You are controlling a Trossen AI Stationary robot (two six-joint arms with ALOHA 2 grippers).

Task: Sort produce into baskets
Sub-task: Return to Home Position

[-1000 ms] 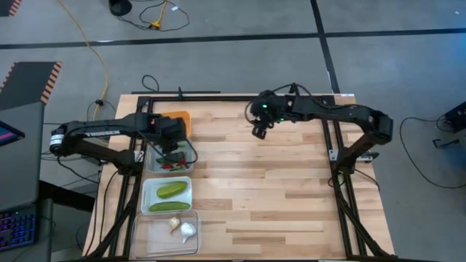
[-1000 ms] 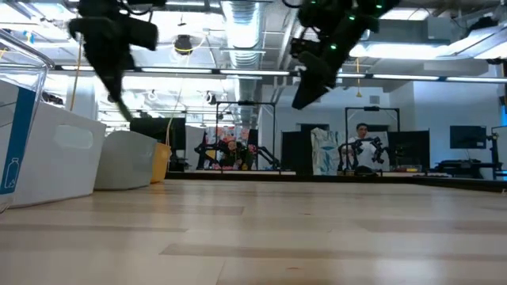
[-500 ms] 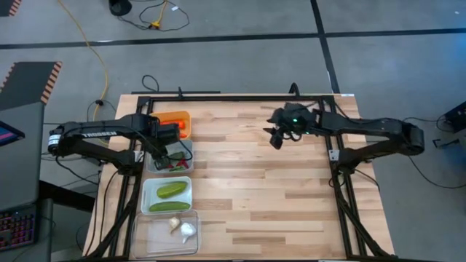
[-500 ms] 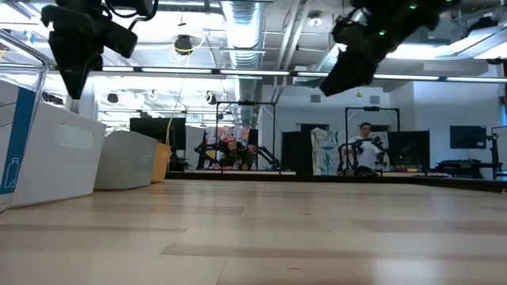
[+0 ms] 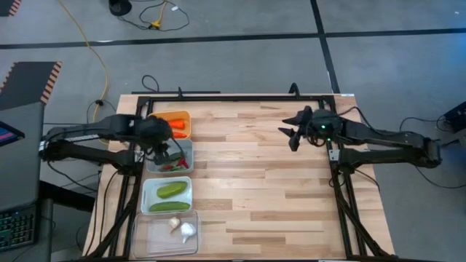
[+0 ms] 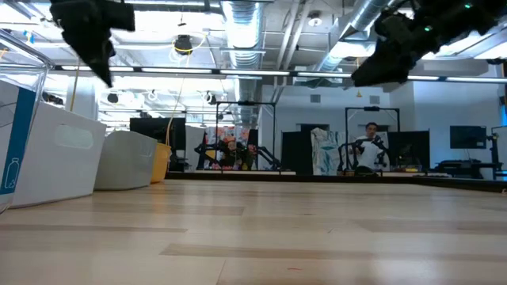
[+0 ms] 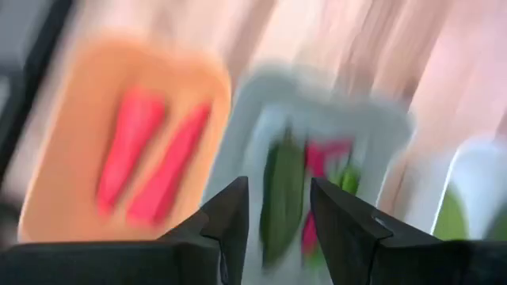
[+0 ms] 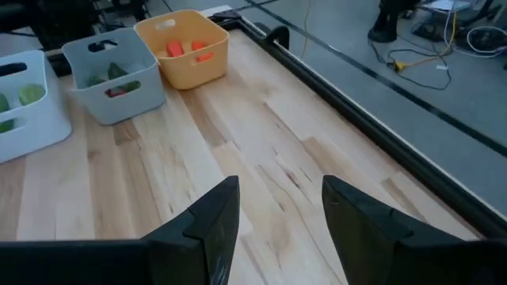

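Note:
Four bins stand in a row along the table's left side. The yellow-orange bin [image 5: 176,124] holds orange carrots [image 7: 150,154]. The grey bin [image 5: 172,157] holds red and green chili peppers [image 7: 305,190]. The white bin [image 5: 168,195] holds green cucumbers [image 5: 172,190]. The clear bin [image 5: 167,232] holds garlic bulbs [image 5: 186,231]. My left gripper [image 5: 163,148] hangs open and empty above the grey bin; it also shows in the left wrist view [image 7: 277,218]. My right gripper [image 5: 291,135] is open and empty above the table's far right part; it also shows in the right wrist view [image 8: 281,229].
A black frame rail [image 5: 233,98] runs along the table's far edge, and more rails run down both sides. The bare wooden tabletop [image 5: 262,196] stretches between the bins and the right arm. A person [image 6: 366,146] stands far off in the room behind the table.
My right gripper has gone toward the table's right edge and risen a little. My left gripper has risen above the grey bin and drawn back a little toward the table's left edge. The produce in the bins has stayed put.

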